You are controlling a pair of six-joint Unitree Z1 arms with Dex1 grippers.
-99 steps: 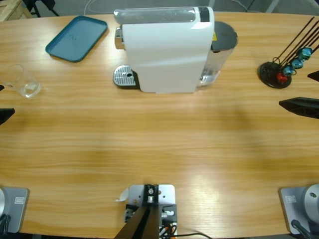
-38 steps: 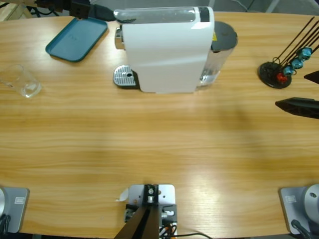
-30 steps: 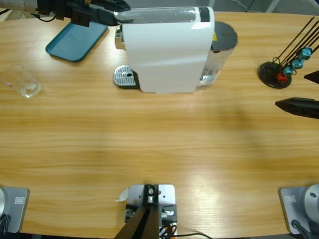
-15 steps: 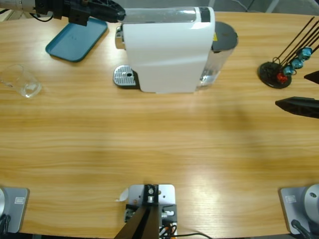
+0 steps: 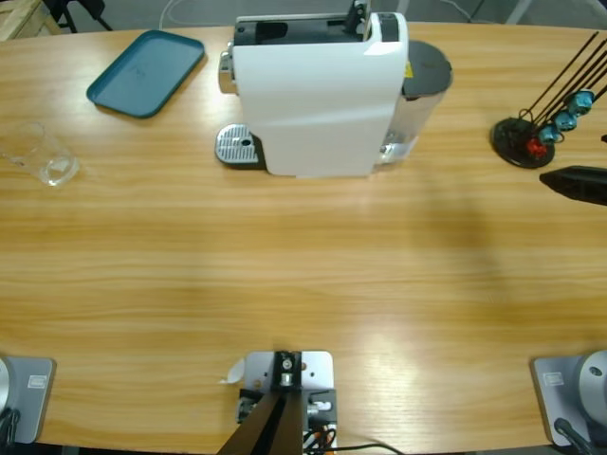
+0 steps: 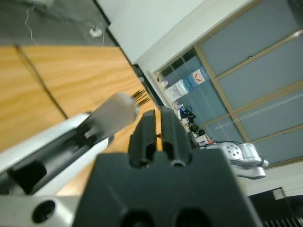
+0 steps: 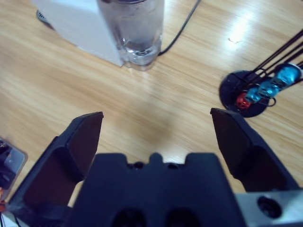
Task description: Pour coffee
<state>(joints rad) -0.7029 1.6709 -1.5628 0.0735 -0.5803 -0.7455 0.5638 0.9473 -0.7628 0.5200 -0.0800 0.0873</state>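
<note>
No coffee shows anywhere. The white coffee machine (image 5: pixel 318 95) stands at the back middle with its top slot open and its silver lever (image 5: pixel 358 11) raised. An empty clear glass (image 5: pixel 43 156) sits far left, away from the metal drip tray (image 5: pixel 237 147). My left gripper (image 6: pixel 158 116) is shut on nothing, just beside the lever (image 6: pixel 111 116) above the open slot; it is out of the high view. My right gripper (image 7: pixel 156 116) is open and empty at the right edge (image 5: pixel 573 161), facing the machine's water tank (image 7: pixel 137 28).
A teal tray (image 5: pixel 147 71) lies at the back left. A black capsule stand (image 5: pixel 531 137) with blue and red capsules stands at the right, close to the right gripper, and appears again (image 7: pixel 251 94) in the right wrist view. A cable runs behind the machine.
The left arm, which reached to the machine's top from the upper left, has left the high view. The lever now stands raised with the slot open. The right gripper drew back slightly to the right.
</note>
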